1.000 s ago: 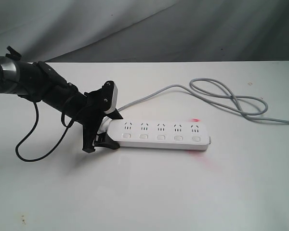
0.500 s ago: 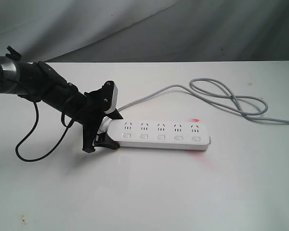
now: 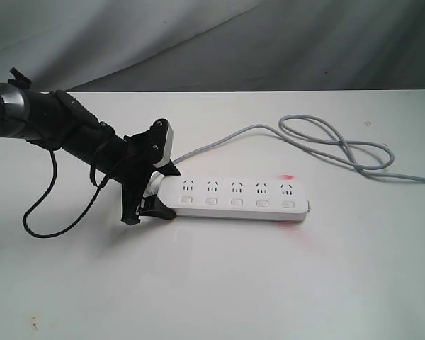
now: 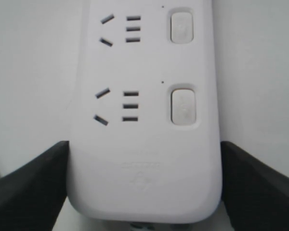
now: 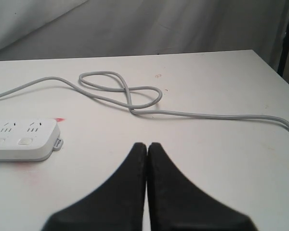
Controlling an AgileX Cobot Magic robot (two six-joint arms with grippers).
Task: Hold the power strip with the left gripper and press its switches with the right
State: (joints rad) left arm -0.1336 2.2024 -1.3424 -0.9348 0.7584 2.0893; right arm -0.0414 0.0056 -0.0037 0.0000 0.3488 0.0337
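As the left tool (image 3: 166, 193) clamps one end, the power strip (image 3: 234, 200) extends rightward.

The space over the switches (image 3: 236, 203) and the tabletop (image 3: 219, 283) in front of the power strip (image 3: 234, 190) are open, so a claw could come down there unhindered. The left claw (image 3: 168, 195) clamps and covers one end of the strip, and behind it the grey cord (image 3: 326, 138) loops across the tabletop.

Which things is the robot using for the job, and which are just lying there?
For the job: power strip, switches, left gripper clamping its end, right gripper.
Just lying about: grey cord, red smudge, table, grey cloth.
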